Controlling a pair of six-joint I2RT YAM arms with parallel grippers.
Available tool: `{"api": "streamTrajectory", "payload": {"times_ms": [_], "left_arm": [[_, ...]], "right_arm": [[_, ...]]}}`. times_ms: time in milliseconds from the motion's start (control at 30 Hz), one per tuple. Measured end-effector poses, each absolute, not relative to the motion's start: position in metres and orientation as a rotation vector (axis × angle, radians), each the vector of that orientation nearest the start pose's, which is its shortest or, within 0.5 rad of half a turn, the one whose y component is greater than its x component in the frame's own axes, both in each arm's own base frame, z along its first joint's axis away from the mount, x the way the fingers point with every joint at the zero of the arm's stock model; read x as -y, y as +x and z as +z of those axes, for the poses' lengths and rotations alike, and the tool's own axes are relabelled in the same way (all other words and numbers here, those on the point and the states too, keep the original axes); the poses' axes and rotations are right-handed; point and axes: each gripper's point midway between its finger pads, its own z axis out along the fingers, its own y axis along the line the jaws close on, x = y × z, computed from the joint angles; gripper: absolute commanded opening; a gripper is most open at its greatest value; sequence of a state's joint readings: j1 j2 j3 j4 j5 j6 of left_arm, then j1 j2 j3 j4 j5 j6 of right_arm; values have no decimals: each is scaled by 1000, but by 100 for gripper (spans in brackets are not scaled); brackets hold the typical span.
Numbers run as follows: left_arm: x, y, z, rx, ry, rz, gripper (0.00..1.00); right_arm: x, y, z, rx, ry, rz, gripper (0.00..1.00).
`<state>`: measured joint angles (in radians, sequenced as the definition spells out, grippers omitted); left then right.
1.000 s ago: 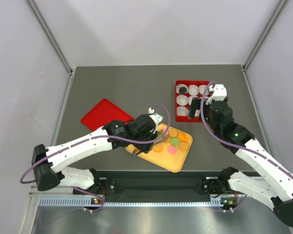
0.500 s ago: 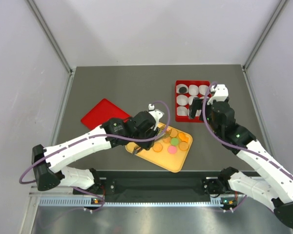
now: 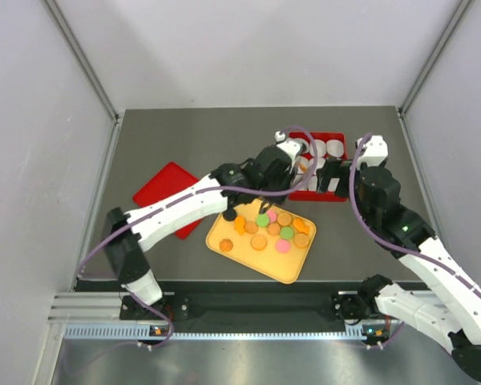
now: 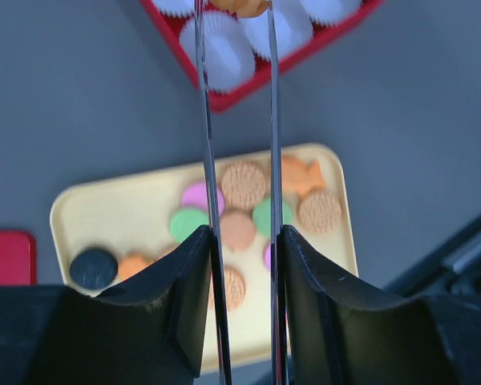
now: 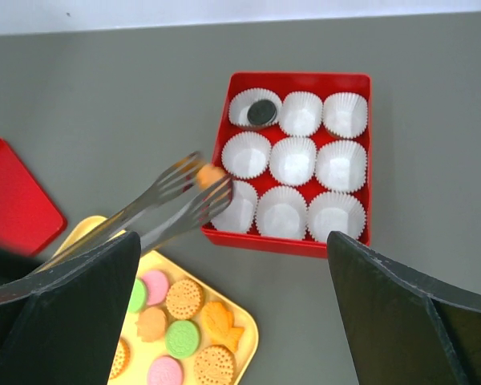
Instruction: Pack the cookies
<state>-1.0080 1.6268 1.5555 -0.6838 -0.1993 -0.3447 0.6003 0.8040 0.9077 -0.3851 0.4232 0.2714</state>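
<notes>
1. Currently, your left claw (image 4: 234, 20) is gripping one orange cookie (image 4: 239, 5) at its very tip, with the long thin jaws standing narrow and almost parallel.
2. You are holding this cookie above the left side of the red box (image 5: 301, 78), over the left column of the white paper cups (image 5: 293, 160). I cannot tell exactly which cup is lying under it.
3. One black cookie (image 5: 261, 112) is already sitting in the cup at the far-left corner of the box.
4. The other cookies (image 3: 274, 228) are lying flat on the yellow tray (image 3: 293, 271), which is resting near the box but not touching it. They are showing orange, pink and green, and one more black disc (image 4: 92, 267) is lying at one end of the tray.
5. Your right claw (image 5: 232, 241) is hanging wide apart beside the box and is holding nothing.
6. A flat red lid (image 3: 164, 188) is lying on the table (image 3: 184, 136), to the left of the tray and well apart from the box.
</notes>
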Motion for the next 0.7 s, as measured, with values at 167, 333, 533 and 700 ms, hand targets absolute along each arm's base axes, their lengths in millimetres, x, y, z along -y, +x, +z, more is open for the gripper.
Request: {"api": "streamTrajectory", "payload": {"times_ms": [167,333,533,700], "left_arm": [[393,314,206,-2227,589,-471,42],[422,368,192,-2184,551,-475,42],[439,400,162,-2191,561,-476,43],[445,410,148,-2199,574,-471,44]], "right_arm": [[-109,271,301,-1800,5,233,100],[-103,265,309,-1782,18,231,100],[-96,259,310,-1785,21,215,100],[-94,256,310,-1783,23,212,100]]}}
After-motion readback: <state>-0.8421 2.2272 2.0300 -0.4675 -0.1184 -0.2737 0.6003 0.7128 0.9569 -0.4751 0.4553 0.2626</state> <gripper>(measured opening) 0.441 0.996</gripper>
